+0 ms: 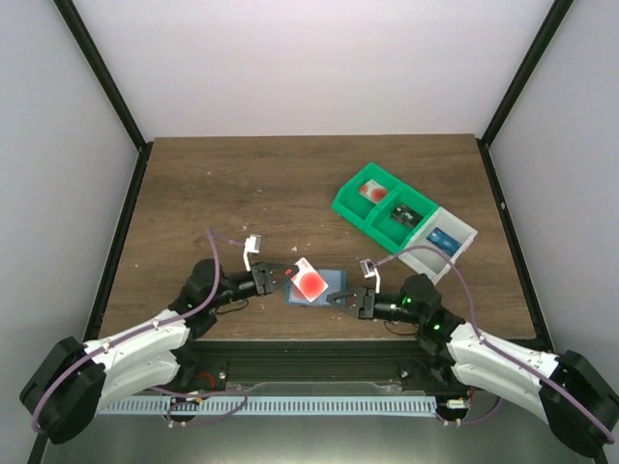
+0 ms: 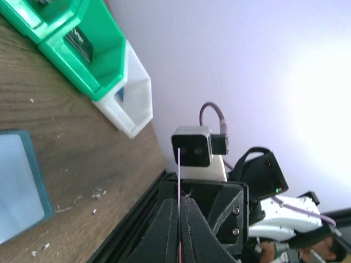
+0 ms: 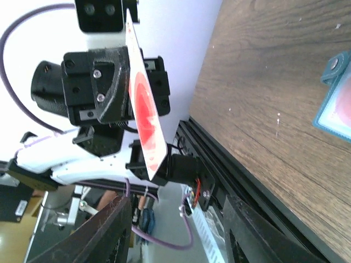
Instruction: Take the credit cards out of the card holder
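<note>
Credit card (image 1: pixel 309 279) with its red round mark sat clenched by one edge in the left hand (image 1: pixel 286 276), lifted off the bench (image 1: pixel 242 184) and tilted, high above the card holder (image 1: pixel 334 280). The left wrist view showed the card edge-on, pinched tight between the two dark fingers (image 2: pixel 164 230). The card holder lay open and flat on the wood near the front edge, its pale blue inner face up. Whether more cards sat in its pockets could not be told.

The right hand (image 1: pixel 334 298) moved well above the bench, just beside the holder's right side, its fingers (image 3: pixel 118 230) spread with nothing between them. Well apart, toward the far right, stood a green bin (image 1: pixel 340 205) and a white bin (image 1: pixel 471 232) with small items inside.

The step in hand appeared to be passing this card to the right hand. To do that well, the left hand would best:
- keep its pinch firm, since so thin a card could slip or pivot in a grip on one edge
- hold the card out steady for the right hand to take
- wait for the right hand to grip the card before letting go, so it did not flutter or slide

The right hand looked well placed to take the card from the left hand
</note>
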### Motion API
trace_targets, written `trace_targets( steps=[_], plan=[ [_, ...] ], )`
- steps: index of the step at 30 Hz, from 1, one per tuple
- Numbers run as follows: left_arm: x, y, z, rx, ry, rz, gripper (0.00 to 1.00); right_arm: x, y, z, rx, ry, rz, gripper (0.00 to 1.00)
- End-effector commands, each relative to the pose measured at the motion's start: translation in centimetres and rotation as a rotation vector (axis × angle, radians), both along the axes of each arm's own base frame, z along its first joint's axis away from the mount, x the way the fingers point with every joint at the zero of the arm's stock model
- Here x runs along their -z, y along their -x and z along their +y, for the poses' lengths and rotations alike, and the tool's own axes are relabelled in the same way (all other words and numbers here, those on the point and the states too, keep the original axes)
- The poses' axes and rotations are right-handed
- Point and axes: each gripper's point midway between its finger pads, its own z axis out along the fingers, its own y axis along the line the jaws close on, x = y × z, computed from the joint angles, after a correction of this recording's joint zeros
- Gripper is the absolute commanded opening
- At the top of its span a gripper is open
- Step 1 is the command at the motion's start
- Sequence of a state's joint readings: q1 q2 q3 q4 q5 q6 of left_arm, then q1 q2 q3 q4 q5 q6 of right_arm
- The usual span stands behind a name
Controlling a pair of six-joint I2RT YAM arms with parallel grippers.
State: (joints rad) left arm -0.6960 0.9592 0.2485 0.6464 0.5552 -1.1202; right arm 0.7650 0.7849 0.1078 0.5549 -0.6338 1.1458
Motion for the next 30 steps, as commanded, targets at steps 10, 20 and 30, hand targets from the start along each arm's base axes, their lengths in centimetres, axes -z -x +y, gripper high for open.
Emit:
trace_targets(
  steps=[10, 20, 30],
  plan=[
    [-0.9, -1.5, 1.9, -0.153, 0.156, 0.054, 0.0, -4.9, -3.6, 2.2, 0.145, -0.13, 0.057, 0.34],
    [-0.7, -1.4, 2.5, -0.175, 0.186, 0.075, 0.0, -5.7, -4.1, 3.4, 0.172, -0.138, 0.088, 0.21],
    [-0.5, -1.4, 3.0, -0.2, 0.188, 0.079, 0.0, -5.3, -3.7, 3.8, 0.164, -0.134, 0.111, 0.18]
  ],
)
